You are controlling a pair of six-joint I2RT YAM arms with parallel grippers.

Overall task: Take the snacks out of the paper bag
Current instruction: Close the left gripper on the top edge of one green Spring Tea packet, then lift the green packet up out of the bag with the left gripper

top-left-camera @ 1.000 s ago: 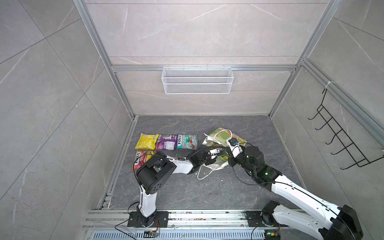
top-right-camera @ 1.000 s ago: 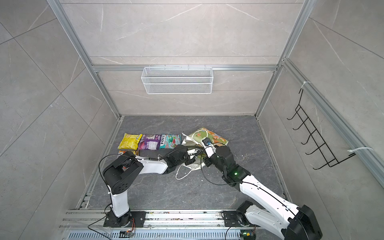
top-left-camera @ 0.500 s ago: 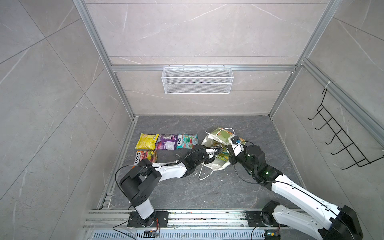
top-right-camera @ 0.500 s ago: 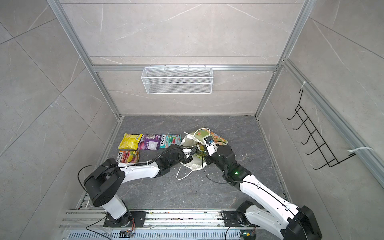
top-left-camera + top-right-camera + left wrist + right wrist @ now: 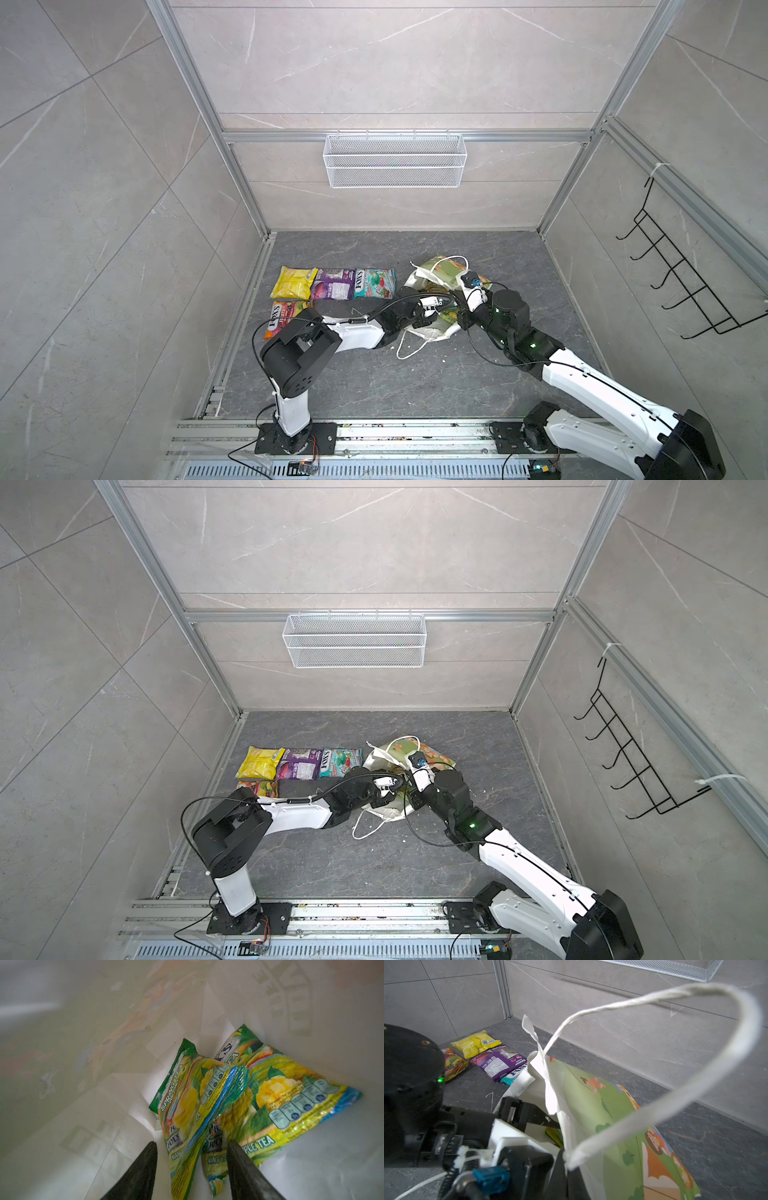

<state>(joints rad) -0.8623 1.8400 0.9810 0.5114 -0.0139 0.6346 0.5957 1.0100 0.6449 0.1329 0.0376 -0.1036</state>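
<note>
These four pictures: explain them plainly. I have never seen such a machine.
Two robot arms stand on a rail. Both top views look down on the whole booth; each wrist view rides on an arm. On the floor lie four snack packets: yellow, purple, teal-red, orange-red. The right gripper is shut on the paper bag at its rim. The left gripper, inside the bag, is open around two green-yellow packets, gripping neither yet.

Mid-frame, the left arm (image 5: 357, 332) and right arm (image 5: 582, 374) meet at the paper bag (image 5: 436, 268); four snacks (image 5: 332, 284) lie left of it.
</note>
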